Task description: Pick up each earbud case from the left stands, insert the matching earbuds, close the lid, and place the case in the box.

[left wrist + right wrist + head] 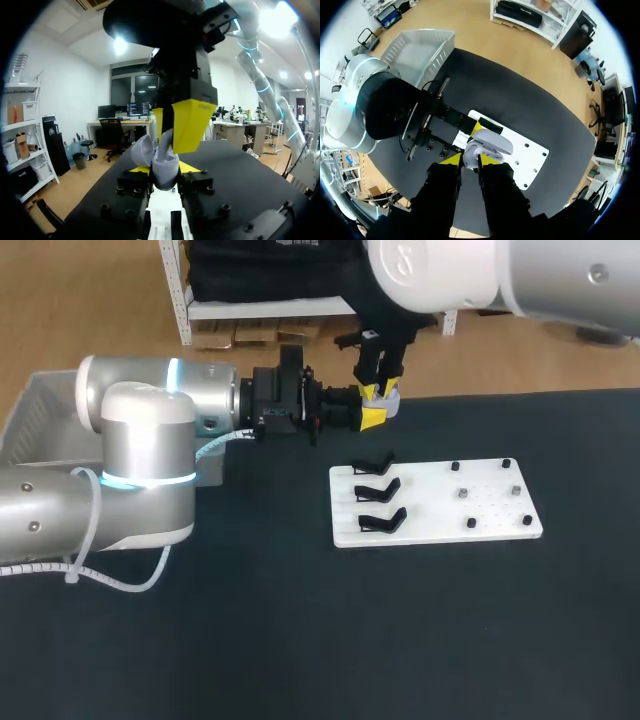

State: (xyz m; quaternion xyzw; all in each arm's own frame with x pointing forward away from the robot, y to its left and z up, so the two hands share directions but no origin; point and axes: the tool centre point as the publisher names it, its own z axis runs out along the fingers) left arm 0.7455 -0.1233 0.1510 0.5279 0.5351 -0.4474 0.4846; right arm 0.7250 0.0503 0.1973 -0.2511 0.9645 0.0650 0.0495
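My left gripper (pixel 372 418) reaches in from the left and is shut on a pale lavender earbud case (pixel 389 403), holding it in the air behind the white board. In the left wrist view the case (pixel 165 175) sits between that gripper's own yellow tips with its lid (pixel 142 150) swung open. My right gripper (pixel 380 392) comes straight down onto the case. Its yellow fingers (pixel 190 125) are closed on a small pale earbud (pixel 165 143) at the case's mouth. From the right wrist, the right gripper (pixel 469 159) hangs just over the case (pixel 492 142).
A white board (pixel 480 525) lies right of centre on the black table. Three empty black stands (pixel 378 490) line its left side and small black pegs (pixel 465 493) dot its right. A grey mesh box (pixel 40 410) stands at the table's far left.
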